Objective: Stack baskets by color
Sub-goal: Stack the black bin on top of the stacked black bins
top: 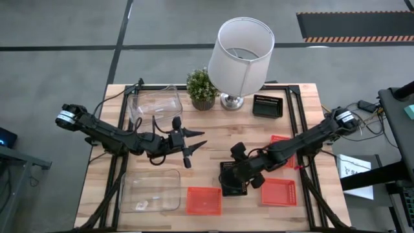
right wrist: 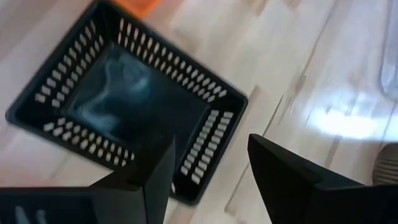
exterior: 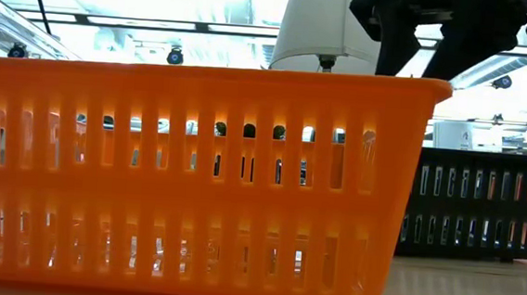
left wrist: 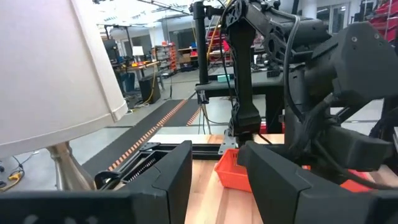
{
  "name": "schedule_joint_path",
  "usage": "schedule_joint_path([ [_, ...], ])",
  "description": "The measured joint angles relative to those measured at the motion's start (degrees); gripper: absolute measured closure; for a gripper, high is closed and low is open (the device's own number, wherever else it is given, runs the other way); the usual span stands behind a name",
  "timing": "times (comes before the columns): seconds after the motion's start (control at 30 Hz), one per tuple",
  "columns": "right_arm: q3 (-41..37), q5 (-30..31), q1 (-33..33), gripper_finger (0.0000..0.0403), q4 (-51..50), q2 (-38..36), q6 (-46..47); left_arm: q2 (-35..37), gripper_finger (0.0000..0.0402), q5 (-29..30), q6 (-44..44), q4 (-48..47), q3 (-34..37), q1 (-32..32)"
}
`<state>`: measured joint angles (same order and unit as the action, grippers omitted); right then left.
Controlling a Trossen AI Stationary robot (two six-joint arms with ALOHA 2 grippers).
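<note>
Fingers of the right gripper (right wrist: 208, 180) stand partly open with nothing between them, poised just above a black basket (right wrist: 127, 106) that sits on the wooden table (top: 213, 126) near its front edge, right of centre. In the high view this gripper (top: 242, 169) hangs over that black basket (top: 233, 182). The left gripper (top: 191, 145), at the middle of the table, has its fingers parted and empty, pointing to the right.

A second black basket (top: 268, 105) rests at the far right, beside the lamp (top: 239, 55) and the potted plant (top: 202, 87). Three orange baskets lie on the near right side: one (top: 204, 199) at the front edge left of the black one, one (top: 279, 191) right of it, and one (top: 283, 150) farther back, partly under the right arm. A clear bin (top: 150, 190) sits at the near left, and another clear bin (top: 155, 103) at the far left, next to the plant. The low view is filled by an orange basket (exterior: 187, 179), with a black basket (exterior: 478, 204) behind it to the right.
</note>
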<state>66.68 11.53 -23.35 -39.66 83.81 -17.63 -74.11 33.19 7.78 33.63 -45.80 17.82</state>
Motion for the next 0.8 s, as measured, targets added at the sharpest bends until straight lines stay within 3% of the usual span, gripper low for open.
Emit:
schedule_joint_path([
  [0.33, 1.46, -0.12, 2.72, 0.0206, -4.91, -0.73, 2.59, 0.00, 0.0269, 0.04, 0.15, 0.32, 0.11, 0.03],
  [0.8, -9.20, -2.55, 8.15, 0.0207, 15.60, 3.94, 13.97, 0.65, 0.0269, 0.07, 5.10, 0.49, -0.16, 0.01],
])
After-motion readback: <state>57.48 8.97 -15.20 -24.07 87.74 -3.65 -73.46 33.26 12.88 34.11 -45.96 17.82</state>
